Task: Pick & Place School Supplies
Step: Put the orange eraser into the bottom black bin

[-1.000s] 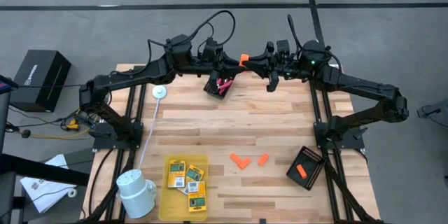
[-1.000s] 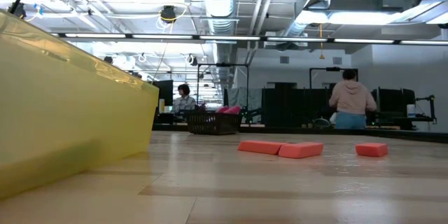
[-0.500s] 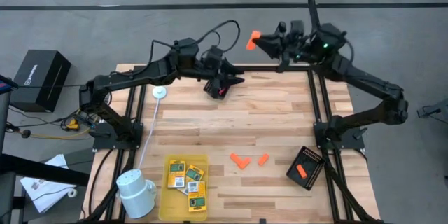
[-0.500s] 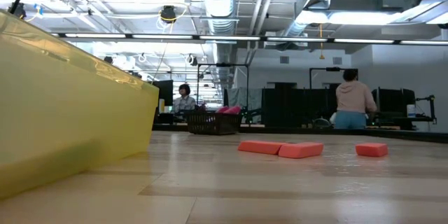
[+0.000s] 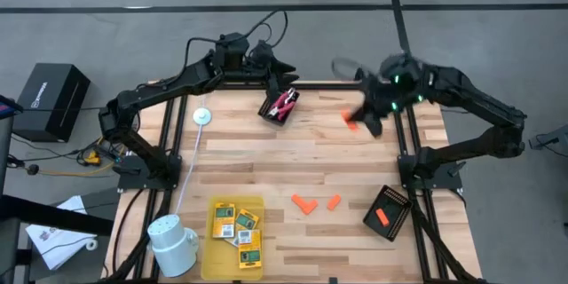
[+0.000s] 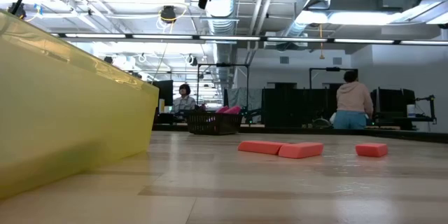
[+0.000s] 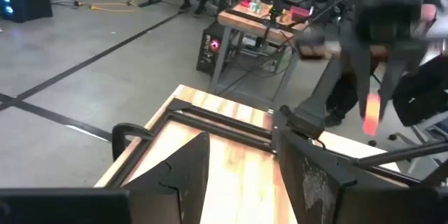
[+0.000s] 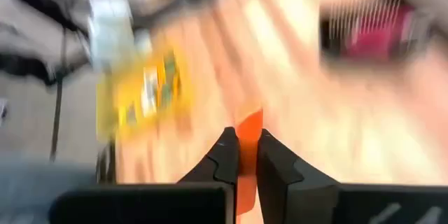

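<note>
The table [image 5: 266,164] is pale butcher-block wood — jointed strips, smooth with a soft sheen in the low view. The tray [image 5: 232,253] looks like translucent yellow plastic, the mug [image 5: 173,244] glossy white. Orange pieces [image 6: 280,148] look matt. Both arms are matt black — as are the two mesh baskets [image 5: 388,212].

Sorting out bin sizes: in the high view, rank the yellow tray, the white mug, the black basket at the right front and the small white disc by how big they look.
1. yellow tray
2. white mug and black basket: too close to rank
3. white disc
</note>
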Controlling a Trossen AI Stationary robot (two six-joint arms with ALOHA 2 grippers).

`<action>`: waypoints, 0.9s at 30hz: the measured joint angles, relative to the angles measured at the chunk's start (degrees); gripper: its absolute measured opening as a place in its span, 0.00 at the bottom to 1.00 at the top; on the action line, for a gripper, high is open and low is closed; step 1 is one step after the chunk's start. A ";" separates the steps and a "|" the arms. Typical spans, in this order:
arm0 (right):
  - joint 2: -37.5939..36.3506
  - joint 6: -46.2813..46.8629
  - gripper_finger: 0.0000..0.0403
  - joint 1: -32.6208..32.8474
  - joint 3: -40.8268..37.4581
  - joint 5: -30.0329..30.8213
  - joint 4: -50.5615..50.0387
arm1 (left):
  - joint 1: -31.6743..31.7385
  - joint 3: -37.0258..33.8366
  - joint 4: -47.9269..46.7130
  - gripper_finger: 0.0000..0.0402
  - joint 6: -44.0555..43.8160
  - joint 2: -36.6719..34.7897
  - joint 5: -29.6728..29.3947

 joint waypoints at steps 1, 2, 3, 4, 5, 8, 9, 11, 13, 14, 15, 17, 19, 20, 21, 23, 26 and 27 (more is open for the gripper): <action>-0.82 1.86 0.04 1.92 -1.31 0.81 -2.60 | 0.28 0.00 0.02 0.40 0.02 0.00 0.02; -1.83 3.84 0.04 3.88 -3.08 1.20 -4.21 | 0.39 0.00 0.03 0.40 0.04 0.00 0.03; -2.98 6.34 0.04 6.00 -5.28 1.52 -5.49 | 0.50 0.00 0.04 0.39 0.04 0.00 0.02; -4.25 9.32 0.04 8.27 -7.70 2.16 -6.19 | 0.59 -0.10 0.08 0.39 0.04 0.00 0.02; -5.77 12.68 0.04 10.76 -10.44 2.73 -6.09 | 0.62 -0.35 0.17 0.39 0.04 0.00 0.02; -10.67 24.02 0.04 18.08 -19.38 5.50 -4.16 | 0.58 -1.63 0.13 0.38 0.04 0.00 0.02; -12.22 28.00 0.04 20.58 -22.40 6.60 -3.06 | 0.43 -2.14 0.05 0.38 0.02 0.00 0.02; -15.15 36.42 0.04 25.64 -28.10 9.29 -1.28 | 0.13 -3.22 0.16 0.38 -0.10 0.00 0.02; -17.72 44.55 0.04 30.78 -33.47 11.72 1.15 | -0.26 -4.28 0.11 0.38 -0.27 0.00 0.24; -18.75 48.33 0.04 33.29 -35.89 12.68 2.48 | -0.36 -4.73 0.02 0.38 -0.36 0.00 0.80; -19.53 52.24 0.04 35.85 -38.39 13.59 3.80 | -0.53 -5.05 0.03 0.38 -0.43 0.00 1.36; -20.33 59.93 0.04 40.59 -42.75 15.09 5.96 | -0.84 -5.63 0.24 0.38 -0.61 0.00 1.64; -20.71 67.23 0.04 45.39 -46.40 15.93 7.12 | -0.98 -6.11 0.17 0.38 -0.69 0.00 1.64; -20.79 70.37 0.04 47.73 -47.94 16.03 7.55 | -0.98 -6.32 0.17 0.38 -0.73 0.00 1.66; -20.75 73.18 0.04 49.98 -49.16 16.12 8.06 | -0.98 -6.34 0.15 0.38 -0.84 0.00 1.68; -20.73 78.52 0.04 54.18 -51.17 16.16 9.08 | -0.96 -6.36 0.26 0.38 -0.88 0.00 1.76; -20.70 85.51 0.04 60.14 -53.11 17.06 9.50 | -0.96 -6.35 0.31 0.38 -1.00 0.00 1.81; -20.73 87.91 0.04 61.98 -53.72 17.81 9.84 | -0.96 -6.34 0.34 0.38 -1.01 0.00 1.79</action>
